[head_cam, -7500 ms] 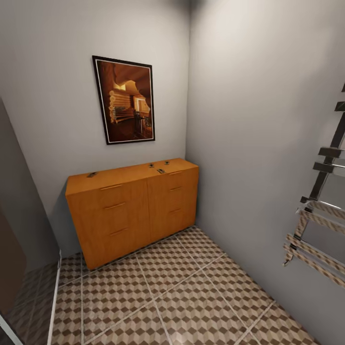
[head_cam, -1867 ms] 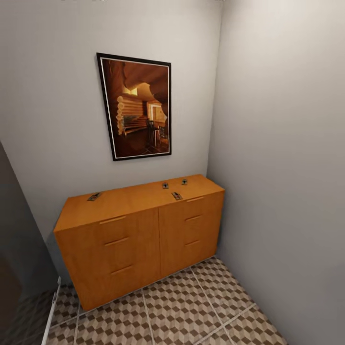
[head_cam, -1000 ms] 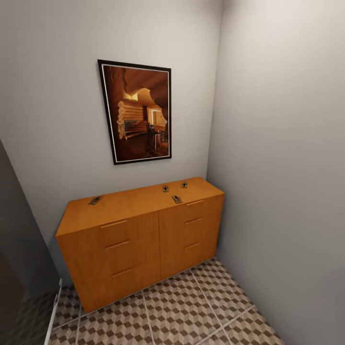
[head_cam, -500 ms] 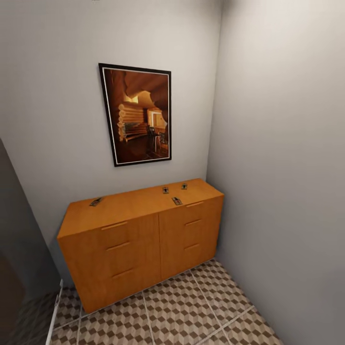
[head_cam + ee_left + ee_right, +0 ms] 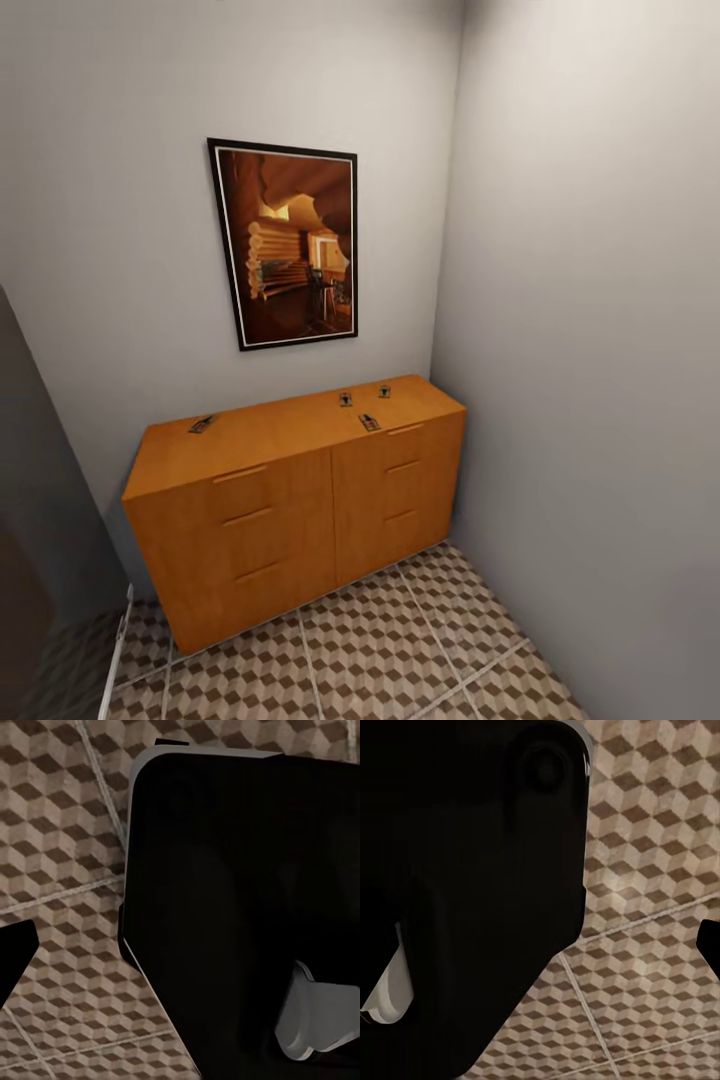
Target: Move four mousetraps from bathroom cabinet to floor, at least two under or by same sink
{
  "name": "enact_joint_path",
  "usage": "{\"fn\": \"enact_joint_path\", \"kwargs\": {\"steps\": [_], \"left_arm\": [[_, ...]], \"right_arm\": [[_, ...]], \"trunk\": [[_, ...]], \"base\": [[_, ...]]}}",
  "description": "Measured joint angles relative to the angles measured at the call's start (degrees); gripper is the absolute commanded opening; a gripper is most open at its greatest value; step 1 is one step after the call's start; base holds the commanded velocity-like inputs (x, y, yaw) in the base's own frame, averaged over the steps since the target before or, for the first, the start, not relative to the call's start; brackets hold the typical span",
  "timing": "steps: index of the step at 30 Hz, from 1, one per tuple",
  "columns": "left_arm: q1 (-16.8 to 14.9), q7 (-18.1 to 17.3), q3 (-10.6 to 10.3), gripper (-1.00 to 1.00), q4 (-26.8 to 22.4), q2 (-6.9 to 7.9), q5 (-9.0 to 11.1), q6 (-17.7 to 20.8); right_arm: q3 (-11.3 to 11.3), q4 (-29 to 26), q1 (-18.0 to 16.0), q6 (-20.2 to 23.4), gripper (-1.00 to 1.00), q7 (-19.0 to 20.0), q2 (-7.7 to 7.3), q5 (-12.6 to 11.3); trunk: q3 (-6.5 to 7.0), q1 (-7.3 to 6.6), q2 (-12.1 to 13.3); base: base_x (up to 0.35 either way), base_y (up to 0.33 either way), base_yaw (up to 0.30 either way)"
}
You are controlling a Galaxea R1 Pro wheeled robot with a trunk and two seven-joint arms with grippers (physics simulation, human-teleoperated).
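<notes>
The orange-brown cabinet stands against the back wall in the head view, its drawers closed. Several tiny dark mousetraps lie on its top: one near the left end and three on the right half. The cube-patterned bathroom floor spreads in front of it. One dark fingertip of my left gripper sits at the edge of the left wrist view, over the tiles. A fingertip of my right gripper sits likewise in the right wrist view. Both grippers look open and hold nothing. The sink is out of view.
A framed picture hangs above the cabinet. A grey wall closes the right side, meeting the cabinet's right end. A dark panel stands at the left. My own dark body fills much of both wrist views.
The camera has come closer to the cabinet since the oldest frame, and lately the whole picture has slid slightly down. The mousetraps have not moved on the cabinet top.
</notes>
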Motion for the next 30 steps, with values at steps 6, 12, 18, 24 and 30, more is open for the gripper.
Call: {"fn": "enact_joint_path", "kwargs": {"steps": [6, 12, 18, 24, 30], "left_arm": [[0.0, 0.0, 0.0, 1.0, 0.06, 0.0, 0.0, 0.0], [0.0, 0.02, 0.0, 1.0, 0.05, 0.0, 0.0, 0.0], [0.0, 0.03, 0.0, 1.0, 0.04, 0.0, 0.0, 0.0], [0.0, 0.03, 0.0, 1.0, 0.01, 0.0, 0.0, 0.0], [0.0, 0.04, 0.0, 1.0, 0.06, 0.0, 0.0, 0.05]], "right_arm": [[0.0, 0.0, 0.0, 0.03, 1.0, 0.0, 0.0, 0.0], [0.0, 0.0, 0.0, 0.07, 1.0, 0.0, -0.05, 0.0], [0.0, 0.0, 0.0, 0.08, 1.0, 0.0, -0.06, 0.0], [0.0, 0.0, 0.0, 0.08, 1.0, 0.0, -0.08, 0.0], [0.0, 0.0, 0.0, 0.08, 1.0, 0.04, -0.09, 0.0]], "trunk": [[1.08, -1.32, 2.41], [2.16, -2.64, 4.82], [3.24, -3.96, 7.23], [4.32, -5.28, 9.65], [5.41, -6.6, 12.06]], "base": [[0.0, 0.0, 0.0], [0.0, 0.0, 0.0], [0.0, 0.0, 0.0], [0.0, 0.0, 0.0], [0.0, 0.0, 0.0]]}}
